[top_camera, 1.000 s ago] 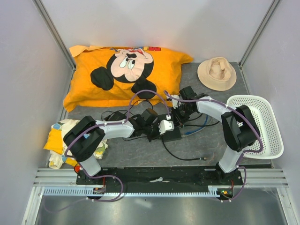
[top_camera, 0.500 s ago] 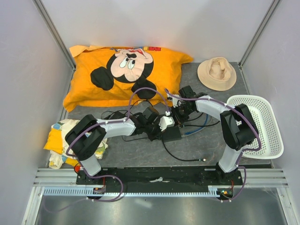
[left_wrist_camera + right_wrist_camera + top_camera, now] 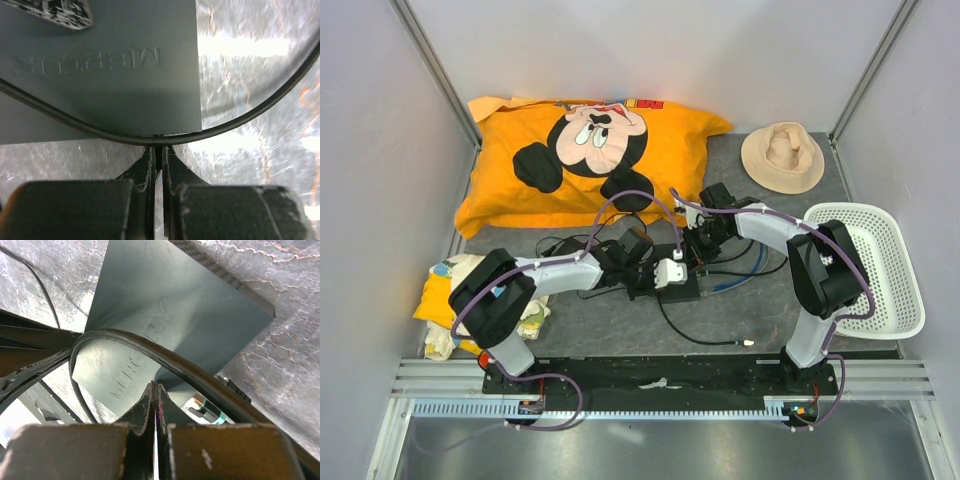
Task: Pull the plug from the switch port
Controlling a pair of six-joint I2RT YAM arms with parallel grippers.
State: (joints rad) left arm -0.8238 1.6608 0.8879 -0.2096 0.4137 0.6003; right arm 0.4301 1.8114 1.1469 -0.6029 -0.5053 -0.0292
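Converging on the switch (image 3: 685,290), which lies flat mid-counter (image 3: 615,330) among loose cables, both arms appear to be at the gripping step. How do the claws stand? (Desk)

On the left claw (image 3: 158,149) the fingers are pressed together, tips touching a thin braided cable (image 3: 240,117) just off the switch's corner; whether it is pinched, I cannot tell. The right claw (image 3: 155,392) is pressed together too, holding nothing visible, a thick black cable (image 3: 125,340) arching just past its tips. (Photographer)

And the plug? (Desk)

A connector (image 3: 202,409) with a teal part shows at the switch's edge beneath that thick cable; seated or not is unclear. My judgement is that nothing is pulled yet. Next, one claw must spread, close on the plug body itself and draw straight out of the port while the other steadies the switch. (Photographer)
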